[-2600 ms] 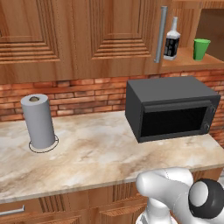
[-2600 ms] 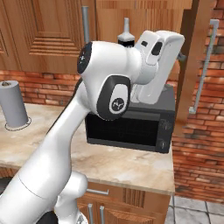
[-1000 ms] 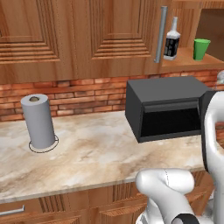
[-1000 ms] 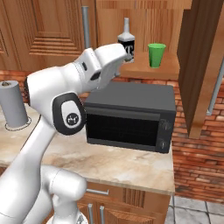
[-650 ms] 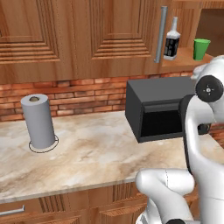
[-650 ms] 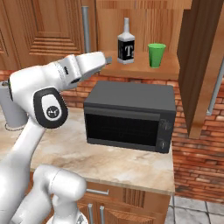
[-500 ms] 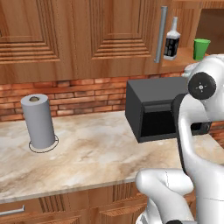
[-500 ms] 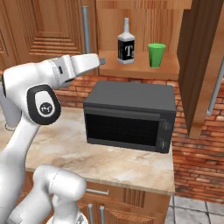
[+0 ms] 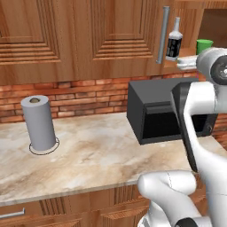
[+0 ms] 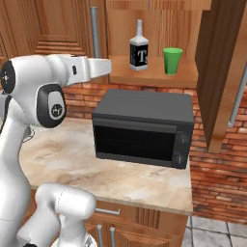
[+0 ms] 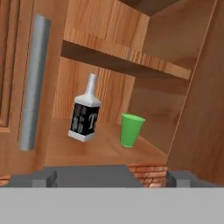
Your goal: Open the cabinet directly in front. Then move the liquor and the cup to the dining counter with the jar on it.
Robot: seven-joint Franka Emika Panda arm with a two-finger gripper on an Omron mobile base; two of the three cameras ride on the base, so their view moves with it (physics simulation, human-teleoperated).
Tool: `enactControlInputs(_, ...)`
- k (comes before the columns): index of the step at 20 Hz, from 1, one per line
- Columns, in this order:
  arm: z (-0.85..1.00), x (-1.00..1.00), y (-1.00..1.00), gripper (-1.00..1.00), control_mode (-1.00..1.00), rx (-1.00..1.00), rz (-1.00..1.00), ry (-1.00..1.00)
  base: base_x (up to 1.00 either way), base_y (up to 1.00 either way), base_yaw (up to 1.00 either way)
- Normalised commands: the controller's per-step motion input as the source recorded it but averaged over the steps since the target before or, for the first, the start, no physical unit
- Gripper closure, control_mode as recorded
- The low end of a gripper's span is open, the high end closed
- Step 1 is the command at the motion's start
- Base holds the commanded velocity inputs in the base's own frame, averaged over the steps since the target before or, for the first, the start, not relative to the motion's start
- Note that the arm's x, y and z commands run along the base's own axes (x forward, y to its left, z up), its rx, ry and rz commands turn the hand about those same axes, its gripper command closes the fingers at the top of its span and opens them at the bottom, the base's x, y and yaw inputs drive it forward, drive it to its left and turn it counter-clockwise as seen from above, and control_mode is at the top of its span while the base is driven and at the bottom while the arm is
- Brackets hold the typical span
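Cabinet [image 10: 223, 72] door is already swung open, so step one looks done. Liquor [image 11: 84, 113] and cup [image 11: 131, 130] both sit on the lower shelf above the microwave [image 10: 144, 126], liquor left of cup, near but apart. Hand [image 11: 111, 177] is released, jaws wide, empty, facing the shelf. Both moves are still left.

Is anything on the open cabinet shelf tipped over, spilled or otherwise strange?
Nothing stands out. The liquor and the cup stand upright, side by side and apart, on the shelf of the open cabinet.
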Motion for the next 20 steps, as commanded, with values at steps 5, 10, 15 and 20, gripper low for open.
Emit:
enactControlInputs(5,-0.01,0.4,0.06,-1.0,-1.0,0.2,0.38,-0.03,0.0,0.0,0.0)
enactControlInputs(10,-0.15,0.17,0.12,-1.0,-1.0,0.16,0.29,-0.01,0.0,0.0,0.0)
enactControlInputs(15,-0.1,0.04,0.07,-1.0,-1.0,0.06,0.15,-0.08,0.0,0.0,0.0)
enactControlInputs(20,-0.01,0.26,0.25,-1.0,-1.0,0.0,0.0,-0.13,0.0,0.0,0.0)
